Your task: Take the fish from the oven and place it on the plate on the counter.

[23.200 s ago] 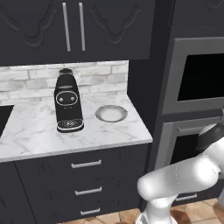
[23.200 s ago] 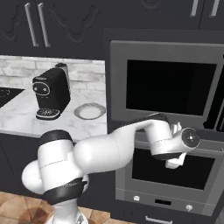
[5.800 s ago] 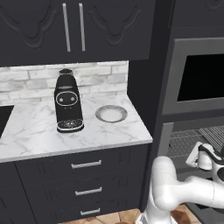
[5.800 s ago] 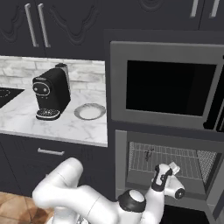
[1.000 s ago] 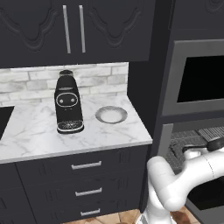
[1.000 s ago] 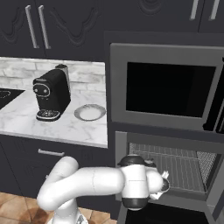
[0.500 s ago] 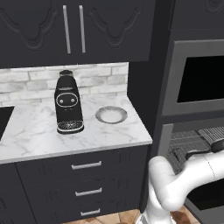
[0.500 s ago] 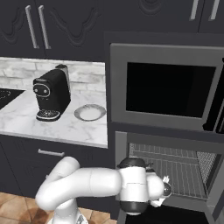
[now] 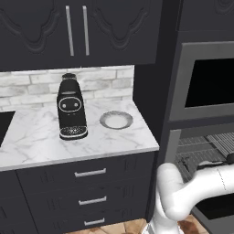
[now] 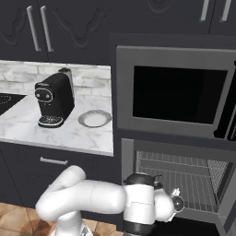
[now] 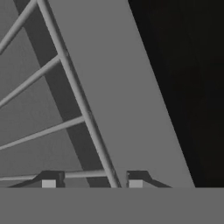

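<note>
The oven (image 10: 127,159) stands open, with its silvery wire racks (image 10: 184,175) showing inside; the racks (image 9: 205,145) also show from the left. My arm reaches into the cavity, its wrist (image 10: 147,207) in front of the lower rack. In the hand view my gripper (image 11: 92,180) is close over the rack, its fingertips (image 11: 49,180) apart. One rack wire (image 11: 78,94) runs between them and nothing is held. The fish is hidden. The plate (image 9: 116,119) lies bare on the counter (image 9: 41,146), left of the oven; the right base view shows the plate (image 10: 95,118) too.
A black coffee machine (image 9: 71,112) stands on the counter left of the plate. Dark drawers with silver handles (image 9: 90,172) sit below the worktop. Above the open cavity is a second dark glass door (image 10: 177,94). A dark cooktop edge (image 9: 3,125) lies at the far left.
My wrist has sunk slightly in front of the open oven. Plate, coffee machine and racks have not moved.
</note>
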Motion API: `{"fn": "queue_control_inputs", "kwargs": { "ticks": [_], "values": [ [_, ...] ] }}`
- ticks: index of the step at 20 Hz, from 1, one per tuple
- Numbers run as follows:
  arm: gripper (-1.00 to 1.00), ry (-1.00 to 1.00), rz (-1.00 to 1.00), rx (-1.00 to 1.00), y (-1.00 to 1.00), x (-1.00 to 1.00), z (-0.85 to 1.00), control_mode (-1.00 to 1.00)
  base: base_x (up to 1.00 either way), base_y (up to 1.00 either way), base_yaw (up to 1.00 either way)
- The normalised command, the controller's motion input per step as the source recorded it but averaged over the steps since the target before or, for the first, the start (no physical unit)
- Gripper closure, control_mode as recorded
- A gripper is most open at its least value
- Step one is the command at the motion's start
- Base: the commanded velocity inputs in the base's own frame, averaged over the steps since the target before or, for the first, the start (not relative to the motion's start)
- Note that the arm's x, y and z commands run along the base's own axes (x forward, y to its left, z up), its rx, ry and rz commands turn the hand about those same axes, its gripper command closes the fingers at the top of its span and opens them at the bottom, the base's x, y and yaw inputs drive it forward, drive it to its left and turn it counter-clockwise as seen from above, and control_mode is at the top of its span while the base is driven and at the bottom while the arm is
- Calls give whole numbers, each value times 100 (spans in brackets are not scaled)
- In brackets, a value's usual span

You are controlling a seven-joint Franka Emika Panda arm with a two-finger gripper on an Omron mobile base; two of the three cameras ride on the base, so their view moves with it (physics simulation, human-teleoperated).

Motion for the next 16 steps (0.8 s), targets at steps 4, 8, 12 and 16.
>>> {"fn": "queue_control_inputs", "kwargs": {
  "ticks": [4, 8, 12, 16],
  "values": [
    [100, 0, 8, 2, -9, -100, -57, -100, 0, 0, 0],
    [100, 0, 8, 1, -9, -100, -55, -100, 0, 0, 0],
    [100, 13, 12, 0, -3, -100, -42, -100, 0, 0, 0],
    [100, 27, 14, 0, 0, -93, -36, -100, 0, 0, 0]
  ]
}}
